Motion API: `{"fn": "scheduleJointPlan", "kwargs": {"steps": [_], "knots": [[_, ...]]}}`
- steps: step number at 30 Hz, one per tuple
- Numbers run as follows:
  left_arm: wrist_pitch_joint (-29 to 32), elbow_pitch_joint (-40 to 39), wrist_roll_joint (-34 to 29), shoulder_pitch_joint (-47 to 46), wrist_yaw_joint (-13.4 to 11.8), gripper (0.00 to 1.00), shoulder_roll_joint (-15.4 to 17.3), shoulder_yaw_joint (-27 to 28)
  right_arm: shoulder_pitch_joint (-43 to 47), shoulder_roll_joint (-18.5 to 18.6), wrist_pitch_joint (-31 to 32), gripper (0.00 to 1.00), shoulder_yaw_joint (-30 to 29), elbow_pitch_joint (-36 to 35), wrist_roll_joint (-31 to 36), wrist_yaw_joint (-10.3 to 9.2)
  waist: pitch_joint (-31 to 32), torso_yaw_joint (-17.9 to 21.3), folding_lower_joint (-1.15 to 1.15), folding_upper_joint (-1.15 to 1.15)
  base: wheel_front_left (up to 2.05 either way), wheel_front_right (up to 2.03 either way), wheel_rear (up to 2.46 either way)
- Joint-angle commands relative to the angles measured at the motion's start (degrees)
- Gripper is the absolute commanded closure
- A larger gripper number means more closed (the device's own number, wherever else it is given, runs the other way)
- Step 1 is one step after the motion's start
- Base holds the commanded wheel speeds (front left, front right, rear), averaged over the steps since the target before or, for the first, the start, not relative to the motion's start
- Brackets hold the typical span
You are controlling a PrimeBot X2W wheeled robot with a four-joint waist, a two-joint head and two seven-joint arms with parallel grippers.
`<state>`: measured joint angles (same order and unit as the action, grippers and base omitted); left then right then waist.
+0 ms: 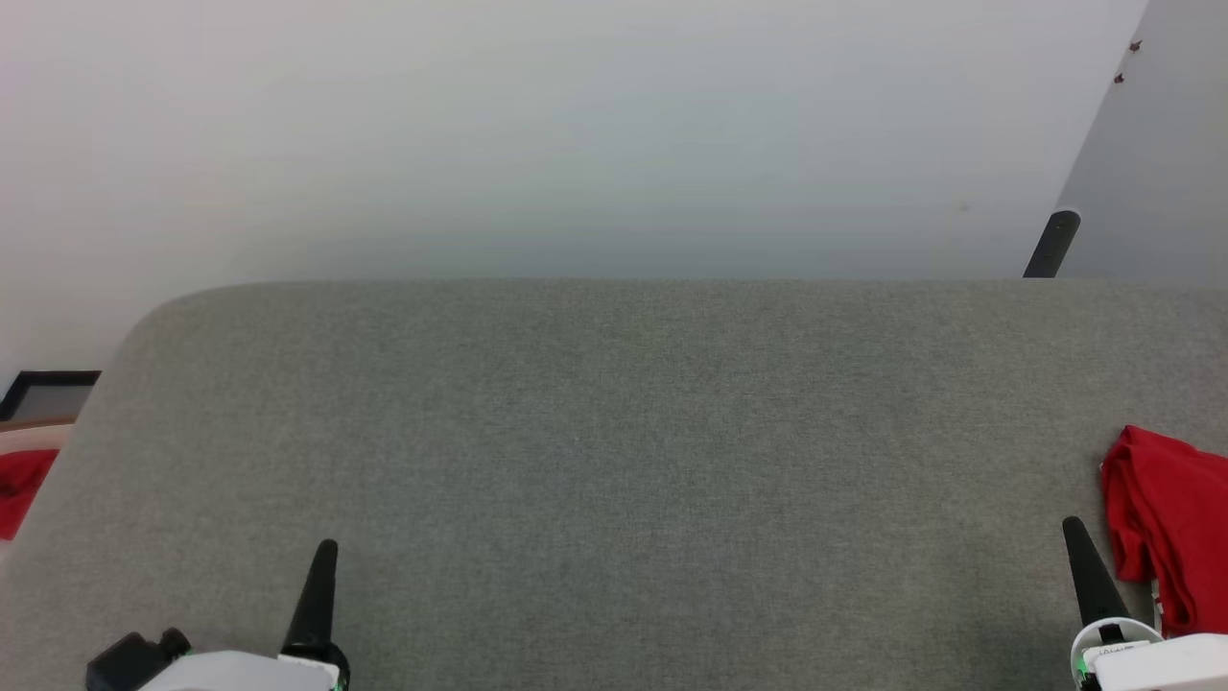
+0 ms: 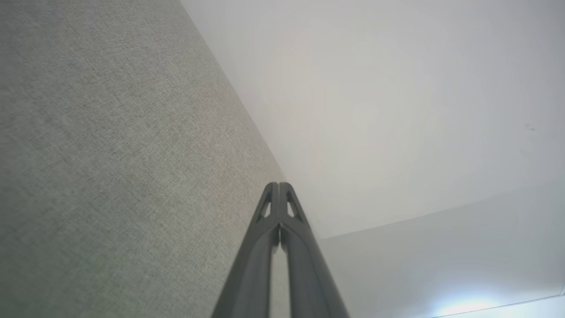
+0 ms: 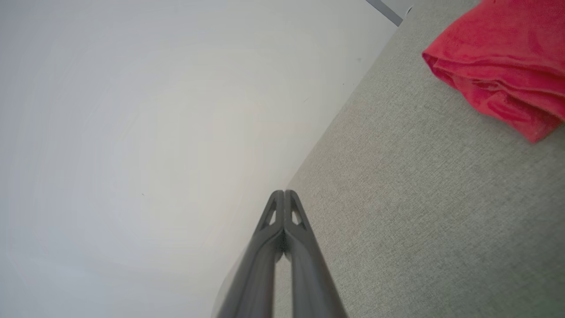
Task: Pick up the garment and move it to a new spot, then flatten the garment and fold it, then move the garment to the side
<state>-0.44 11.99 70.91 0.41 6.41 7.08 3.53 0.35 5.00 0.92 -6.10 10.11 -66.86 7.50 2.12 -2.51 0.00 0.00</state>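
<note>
Because neither arm has work in hand, both grippers sit in what reads as a rest pose at the near edge of the grey fabric surface (image 1: 614, 432). The left gripper (image 1: 326, 549) has its two dark fingers (image 2: 265, 247) pressed together tip to tip with nothing between them. The right gripper (image 1: 1073, 526) is likewise clenched and empty, its fingers (image 3: 304, 265) meeting along their length. Both point toward the far edge of the surface, one near each of its near corners. This probably leaves the surface's middle free as a place for spreading and folding.

The garment (image 1: 1166, 518) lies at the right edge of the surface, just beside the right gripper on its outer side and apart from the fingertips. In the right wrist view the garment (image 3: 499, 57) lies ahead and to one side of the fingers, not in their line. It is a compact red packet of layered folds, and no sleeves or lettering are exposed. Such a packet will sag and shift when lifted. Whether it awaits pickup or has been set aside cannot be told.
</note>
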Motion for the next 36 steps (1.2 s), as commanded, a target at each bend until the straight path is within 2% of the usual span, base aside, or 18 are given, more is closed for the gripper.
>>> {"fn": "scheduleJointPlan", "kwargs": {"steps": [1, 36], "knots": [[0.4, -0.3, 1.2, -1.2, 0.4, 1.00, 0.0, 0.4, -1.3, -0.1, 0.3, 1.00, -0.2, -0.2, -1.4, 0.00, -0.1, 0.1, 0.00, 0.00, 0.00, 0.00, 0.00], [4.8, 1.3, 14.4, -5.1, 0.9, 1.00, -2.8, 2.2, -5.0, -1.4, 3.9, 1.00, -0.4, 2.5, -17.3, 0.00, -1.4, 1.5, 0.00, 0.00, 0.00, 0.00, 0.00]]}}
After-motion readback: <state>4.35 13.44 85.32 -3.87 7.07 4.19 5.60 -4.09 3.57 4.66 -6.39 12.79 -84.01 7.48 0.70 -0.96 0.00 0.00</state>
